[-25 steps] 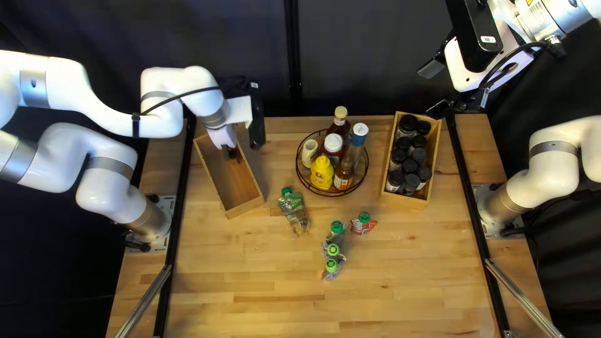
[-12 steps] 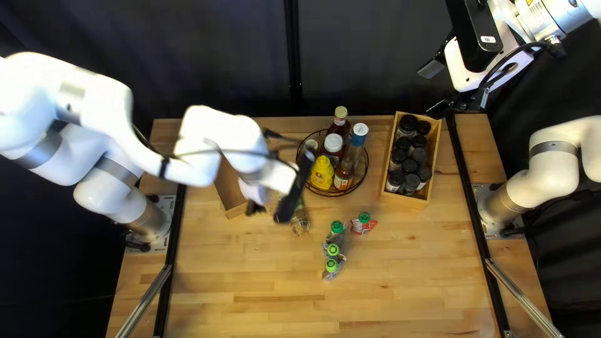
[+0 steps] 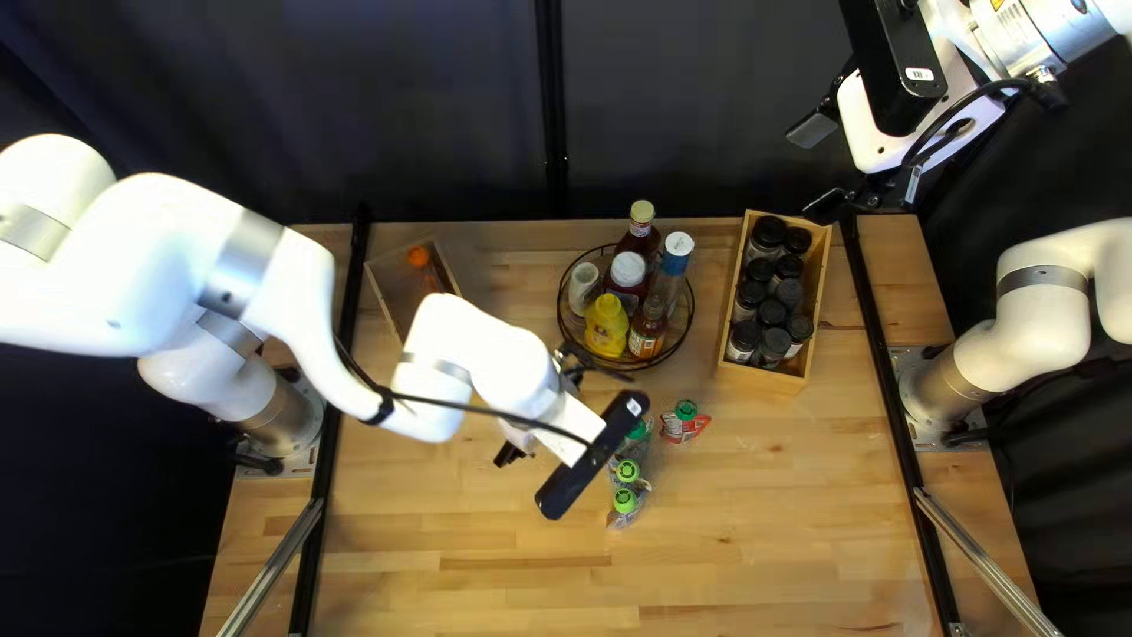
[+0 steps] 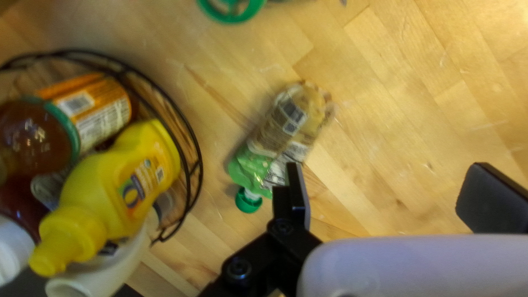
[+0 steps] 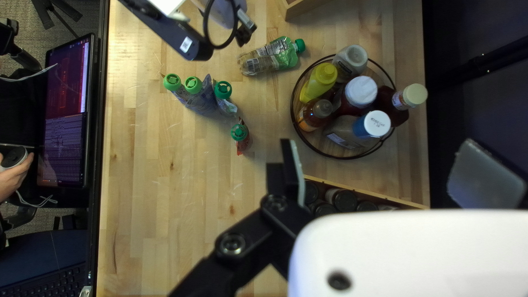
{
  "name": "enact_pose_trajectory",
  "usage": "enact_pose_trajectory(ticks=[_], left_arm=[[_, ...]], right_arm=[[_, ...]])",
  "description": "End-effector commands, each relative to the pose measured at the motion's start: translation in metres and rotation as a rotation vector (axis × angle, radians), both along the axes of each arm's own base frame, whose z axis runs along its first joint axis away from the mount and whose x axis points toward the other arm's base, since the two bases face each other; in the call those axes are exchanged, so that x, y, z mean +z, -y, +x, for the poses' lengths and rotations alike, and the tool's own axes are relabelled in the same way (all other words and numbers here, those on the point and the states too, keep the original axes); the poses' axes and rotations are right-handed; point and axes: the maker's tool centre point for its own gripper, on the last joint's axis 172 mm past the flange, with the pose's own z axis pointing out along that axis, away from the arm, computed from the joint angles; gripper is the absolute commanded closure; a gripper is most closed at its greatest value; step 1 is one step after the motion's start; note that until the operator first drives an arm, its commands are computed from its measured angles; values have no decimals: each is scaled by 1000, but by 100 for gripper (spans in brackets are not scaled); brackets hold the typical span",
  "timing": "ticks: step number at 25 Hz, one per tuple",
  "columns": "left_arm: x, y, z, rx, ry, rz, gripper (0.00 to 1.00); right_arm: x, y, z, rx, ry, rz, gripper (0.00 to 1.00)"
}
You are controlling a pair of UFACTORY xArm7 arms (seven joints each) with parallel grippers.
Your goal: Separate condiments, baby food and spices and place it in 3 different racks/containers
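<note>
Because pouches slump where bottles stand, the baby food probably has the wooden box [image 3: 399, 289] near the worktop's far left corner to itself, with an orange-capped pouch [image 3: 419, 256] already in it. Sauces stand upright in the round wire basket [image 5: 341, 158] by the far edge, which suits their tall necks; spice jars [image 3: 772, 313] are packed lid up in the box [image 3: 762, 378] towards the far right corner, so they prop one another. Still to be boxed are a large pouch [image 4: 286, 132] lying flat near the basket, a bunch of three green-capped ones [image 5: 201, 99] and a small red pouch [image 5: 242, 137]. The left gripper [image 4: 393, 192] is wide and empty, one finger by the large pouch's capped end, so it likely needs to shift to straddle it. The right gripper [image 5: 388, 173], also wide and empty, seems held back to leave room.
</note>
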Motion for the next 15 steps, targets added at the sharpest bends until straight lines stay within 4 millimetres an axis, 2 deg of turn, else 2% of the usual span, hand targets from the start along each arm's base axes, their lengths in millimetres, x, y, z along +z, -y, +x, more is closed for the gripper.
enact_pose_trajectory(ticks=[1,8,15], left_arm=[[-20,-9,-5,-36,-6,-5,0],[-46,-23,-5,-72,-5,-51,0],[-51,-22,-5,-88,-1,-78,0]], right_arm=[[0,0,0,0,0,0,0],[0,0,0,0,0,0,0],[0,0,0,0,0,0,0]])
